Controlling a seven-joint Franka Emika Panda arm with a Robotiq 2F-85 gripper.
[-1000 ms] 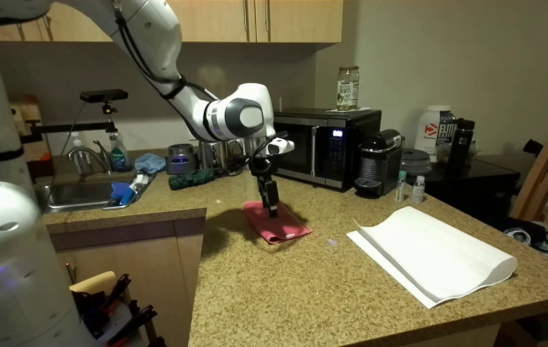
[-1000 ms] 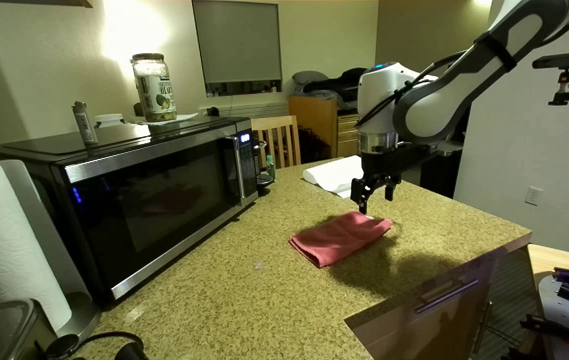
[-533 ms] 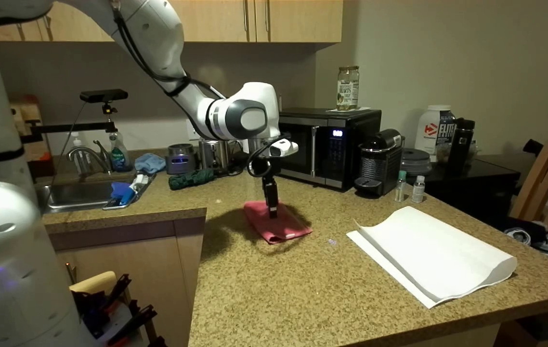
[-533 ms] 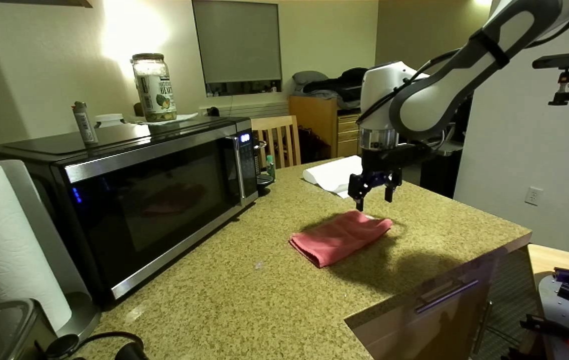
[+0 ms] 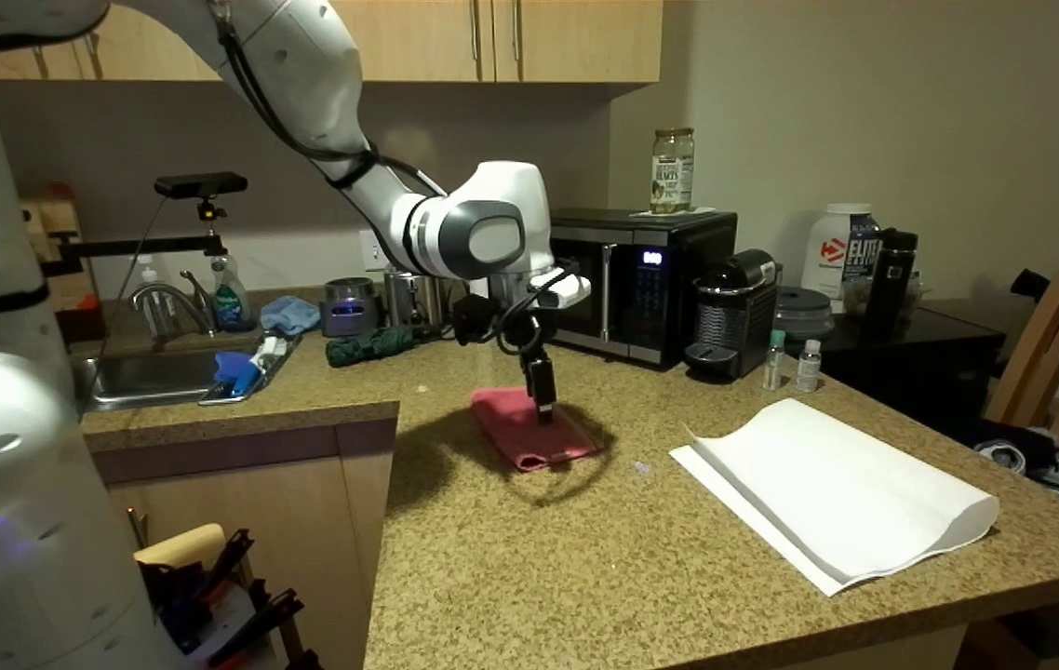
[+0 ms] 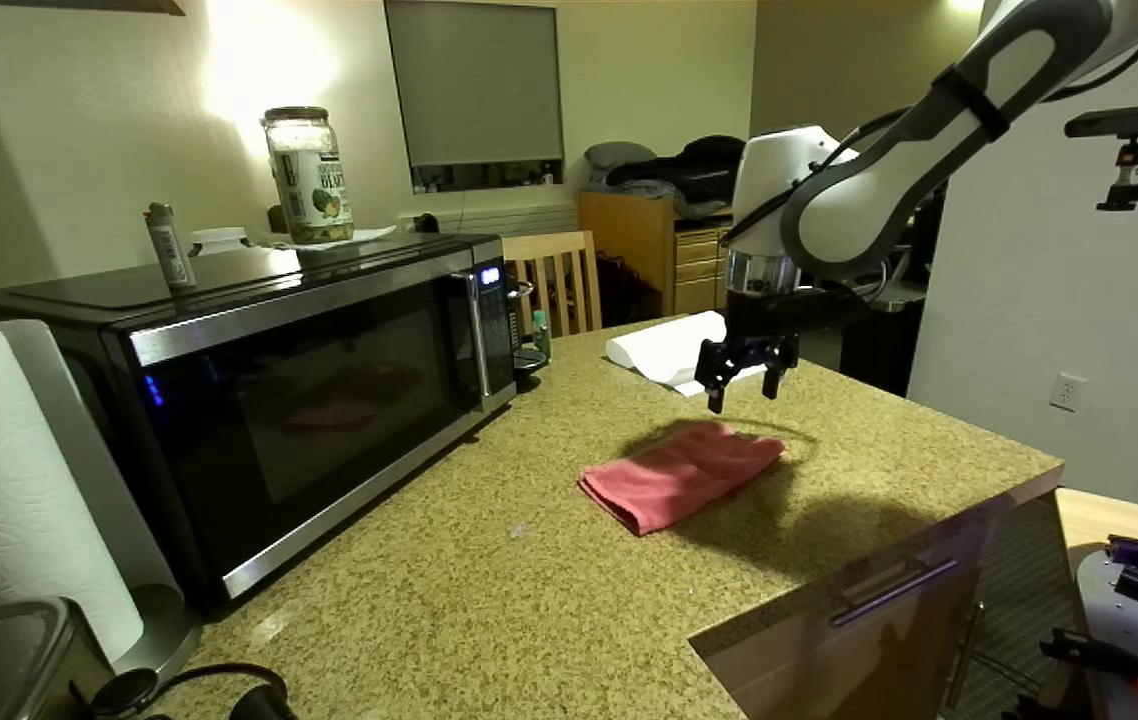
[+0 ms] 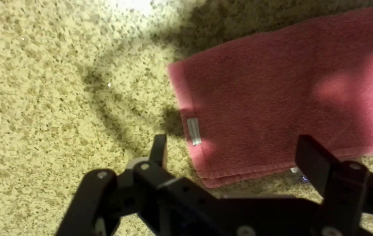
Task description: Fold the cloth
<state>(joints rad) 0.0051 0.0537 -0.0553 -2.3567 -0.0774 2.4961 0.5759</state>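
Note:
A pinkish-red cloth lies flat in layers on the speckled counter, in both exterior views [image 5: 511,426] [image 6: 674,478]. In the wrist view the cloth [image 7: 255,88] shows a hemmed short edge with a small white tag [image 7: 194,131], and two stacked edges at its lower side. My gripper [image 6: 744,398] is open and empty, above the tagged end of the cloth and apart from it. It points down in an exterior view [image 5: 543,414]. In the wrist view the gripper [image 7: 232,138] has one fingertip over bare counter beyond the tagged edge and the other over the cloth's lower edge.
A black microwave [image 6: 329,390] and a coffee machine [image 5: 731,316] stand along the back. A large white paper sheet [image 5: 837,484] lies on the counter [image 5: 529,577]. Two small bottles [image 5: 807,366] stand near the coffee machine. A dark green cloth [image 5: 369,346] lies near the sink [image 5: 153,377].
My gripper has shifted slightly toward the tagged end of the cloth and the paper side. It stays open. The cloth has not moved.

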